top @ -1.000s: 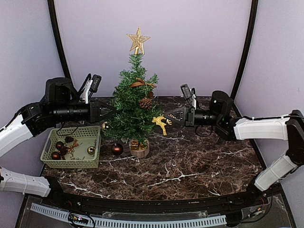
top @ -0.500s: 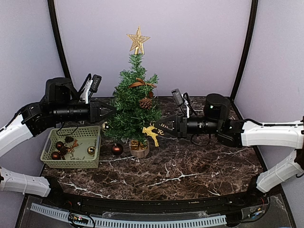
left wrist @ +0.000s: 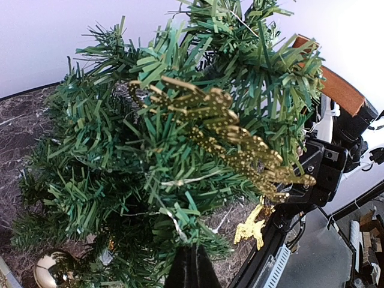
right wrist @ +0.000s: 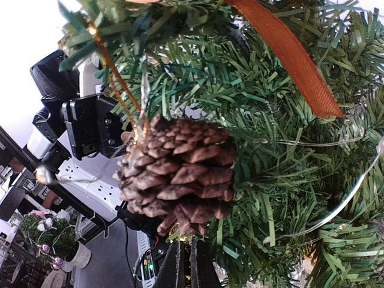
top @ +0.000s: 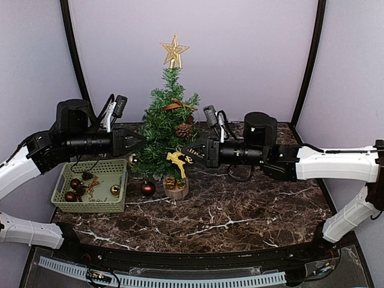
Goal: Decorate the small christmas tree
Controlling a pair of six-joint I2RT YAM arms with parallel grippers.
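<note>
Right gripper (top: 188,154) clamps the gold reindeer (top: 176,159) against the small christmas tree (top: 167,129), upper centre of frame. Left gripper (top: 137,142), pinched shut, sits at the foliage's left edge. Best move: hook it on a sturdy branch tip below the pine cone (top: 183,130), then release.

The small christmas tree (top: 163,141) has matt, bristly, plastic-looking needles and a pale, bare wooden base (top: 177,192). Star (top: 174,51) and reindeer ornament (top: 177,161) are gold glitter, rough-grained. The pine cone (right wrist: 180,180) is woody and scaly; the ribbon (right wrist: 288,57) smooth orange-brown cloth. The table (top: 252,207) is glossy dark marble-look; the basket (top: 90,207) matt green plastic; the gold bauble (left wrist: 51,270) mirror-shiny
</note>
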